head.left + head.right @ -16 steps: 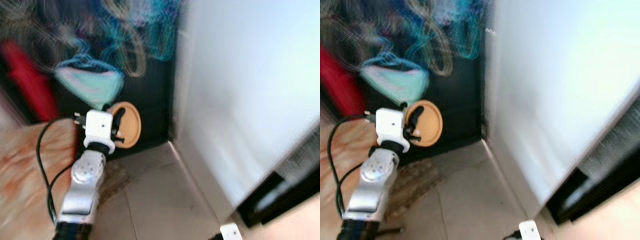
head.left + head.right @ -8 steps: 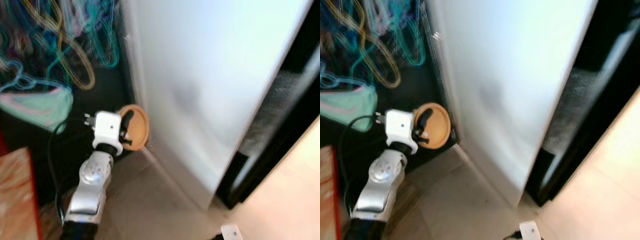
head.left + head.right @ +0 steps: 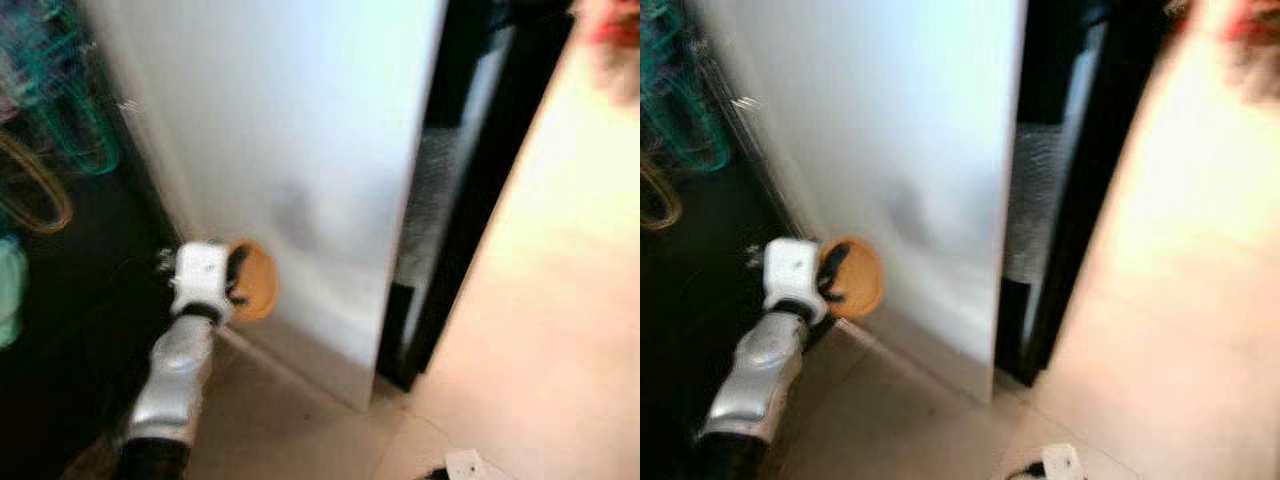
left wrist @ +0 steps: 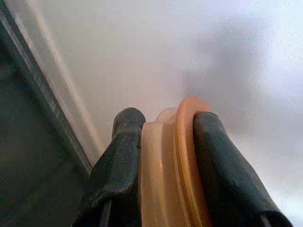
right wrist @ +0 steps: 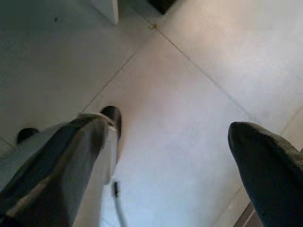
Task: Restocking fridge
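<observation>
— Carrying is the step you're in, by my reading: your left gripper (image 4: 163,156) has its two black fingers clamped on one round tub with an orange lid (image 3: 252,281), held edge-on between them and raised in front of the white fridge side (image 3: 300,150).

— So where does that leave the tub against the fridge?

— Just beside the white panel, low down, near its left edge. From the left wrist view you cannot tell whether the rim touches the panel; it looks very close. To the right of the panel you have a dark gap (image 3: 1060,200) that is probably the opened fridge or the space beside it, though the blur keeps that unsure.

— What does the next move ask of me?

— Judging from this, you'd need to bring the head and body round to that dark opening, keep the clamp firm on the tub, and keep it from knocking the panel as you turn. A slip is the risk, though the fingers grip it from lid to base.

— And the count?

— One tub, one white fridge body, one dark opening. Two grippers: the left at work, and the right gripper (image 5: 173,142) hanging idle over the pale tiled floor (image 5: 199,85), fingers well apart and holding nothing. Some coloured loops (image 3: 45,120) sit blurred at the far left; you cannot count those.
</observation>
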Robot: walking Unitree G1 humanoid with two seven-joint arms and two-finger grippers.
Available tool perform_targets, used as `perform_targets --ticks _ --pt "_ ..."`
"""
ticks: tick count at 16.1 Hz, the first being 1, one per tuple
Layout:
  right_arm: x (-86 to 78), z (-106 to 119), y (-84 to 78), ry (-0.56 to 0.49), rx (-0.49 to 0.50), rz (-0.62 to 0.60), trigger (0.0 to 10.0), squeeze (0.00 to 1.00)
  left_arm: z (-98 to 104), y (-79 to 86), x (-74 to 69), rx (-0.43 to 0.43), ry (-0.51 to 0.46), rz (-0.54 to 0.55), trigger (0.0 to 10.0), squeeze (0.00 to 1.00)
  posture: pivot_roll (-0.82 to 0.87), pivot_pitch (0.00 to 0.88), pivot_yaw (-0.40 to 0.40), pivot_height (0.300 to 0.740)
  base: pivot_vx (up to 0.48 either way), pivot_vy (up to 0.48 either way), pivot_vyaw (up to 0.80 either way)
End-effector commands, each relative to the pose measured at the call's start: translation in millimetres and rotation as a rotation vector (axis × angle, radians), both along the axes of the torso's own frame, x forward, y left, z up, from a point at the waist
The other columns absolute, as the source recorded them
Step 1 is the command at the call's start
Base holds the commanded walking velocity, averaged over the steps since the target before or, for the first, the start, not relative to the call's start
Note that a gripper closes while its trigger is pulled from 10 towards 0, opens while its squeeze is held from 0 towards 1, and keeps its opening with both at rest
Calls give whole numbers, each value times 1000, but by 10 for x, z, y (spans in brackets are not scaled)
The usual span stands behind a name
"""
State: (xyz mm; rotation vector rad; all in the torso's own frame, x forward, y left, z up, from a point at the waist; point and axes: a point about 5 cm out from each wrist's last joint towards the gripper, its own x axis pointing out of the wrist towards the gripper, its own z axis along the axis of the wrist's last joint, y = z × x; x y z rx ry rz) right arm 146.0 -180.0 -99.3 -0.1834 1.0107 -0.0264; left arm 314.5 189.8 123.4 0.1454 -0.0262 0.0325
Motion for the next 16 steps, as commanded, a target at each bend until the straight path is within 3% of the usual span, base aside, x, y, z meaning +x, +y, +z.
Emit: perform_targets --ticks 1,2,4,5,6,7,11,13,14,16 --pt "-146 -60 39 54 10 -10 10000 0 -43 51 12 -5 14 31 10000 0 -193 3 107 740 0 0 -800" --pt "-170 -69 74 53 15 -30 10000 0 -236 174 7 -2 93 75 10000 0 -208 0 124 740 0 0 -800" --pt "-193 -76 109 46 16 -53 10000 0 -486 288 -23 -8 199 108 10000 0 -218 0 144 740 0 0 -800" --pt "-207 -76 128 27 21 -99 10000 0 -688 340 -69 -15 296 113 10000 0 -226 0 155 740 0 0 0" --pt "-237 -76 155 -4 29 -193 10000 0 -991 399 -197 -34 450 122 10000 0 -247 0 172 740 0 0 0" --pt "-257 -72 159 -27 27 -266 10000 0 -1155 417 -296 -32 539 131 10000 0 -263 0 180 740 0 0 0" --pt "-291 -38 143 -123 28 -463 10000 0 -1533 423 -617 -75 747 175 10000 0 -346 0 179 740 0 0 0" --pt "316 442 -815 -452 -122 -505 10000 0 -1622 421 -704 -126 790 223 10000 0 -356 0 190 740 0 0 0" --pt "415 575 -918 -547 -152 -509 10000 0 -1642 393 -718 -152 798 225 10000 0 -354 0 194 740 0 0 0" --pt "492 671 -938 -630 -158 -523 10000 0 -1651 375 -716 -147 803 211 10000 0 -363 0 193 740 0 0 0"
